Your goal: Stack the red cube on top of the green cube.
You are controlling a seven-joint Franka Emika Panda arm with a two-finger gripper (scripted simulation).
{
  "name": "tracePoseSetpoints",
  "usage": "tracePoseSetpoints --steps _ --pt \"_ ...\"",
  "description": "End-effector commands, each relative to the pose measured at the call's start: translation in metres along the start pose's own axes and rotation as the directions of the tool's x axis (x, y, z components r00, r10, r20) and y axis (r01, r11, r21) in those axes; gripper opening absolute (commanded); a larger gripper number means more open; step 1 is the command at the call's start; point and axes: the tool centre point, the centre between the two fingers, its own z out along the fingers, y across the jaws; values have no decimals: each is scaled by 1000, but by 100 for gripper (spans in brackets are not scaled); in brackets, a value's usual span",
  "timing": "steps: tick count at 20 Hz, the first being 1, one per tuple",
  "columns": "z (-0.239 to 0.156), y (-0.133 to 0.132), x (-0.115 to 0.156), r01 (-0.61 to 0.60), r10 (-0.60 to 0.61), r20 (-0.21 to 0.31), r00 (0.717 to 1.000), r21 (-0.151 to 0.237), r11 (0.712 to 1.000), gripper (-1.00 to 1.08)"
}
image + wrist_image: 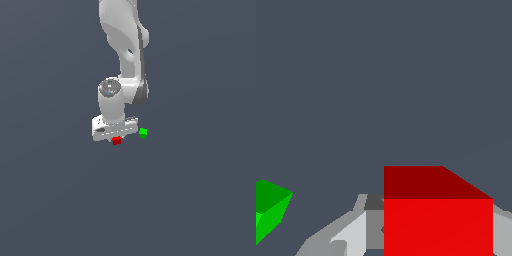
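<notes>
Gripper positioned at the red cube; green cube stands apart.

Exterior view: the white gripper (116, 136) sits low over the tabletop (190, 200), with the red cube (116, 141) directly beneath it. The green cube (143, 133) lies near, toward the exterior view's right, not touching. Wrist view: the red cube (438, 215) sits between the fingers (351, 235), filling the gap; actual contact cannot be confirmed. The green cube (270, 207) appears at the frame edge, tilted relative to the red cube.

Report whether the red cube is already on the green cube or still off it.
Off. The small bright red cube sits between the white gripper's fingers; the small bright green cube stands apart, nothing on top.
</notes>
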Motion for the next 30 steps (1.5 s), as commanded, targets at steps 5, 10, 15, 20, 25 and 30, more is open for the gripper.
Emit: tracePoseSetpoints --steps 5,10,15,20,25,30 --pt "11 -66 -20 1 -1 -1 1000 0 1000 -100" --pt "18 -108 -32 1 -1 -1 1000 0 1000 -100" --pt "24 -138 -39 0 0 0 1000 1 1000 -100" --pt "26 -151 -42 0 0 0 1000 1 1000 -100" --pt "26 -152 -42 0 0 0 1000 1 1000 100" --pt "26 -152 -42 0 0 0 1000 1 1000 100"
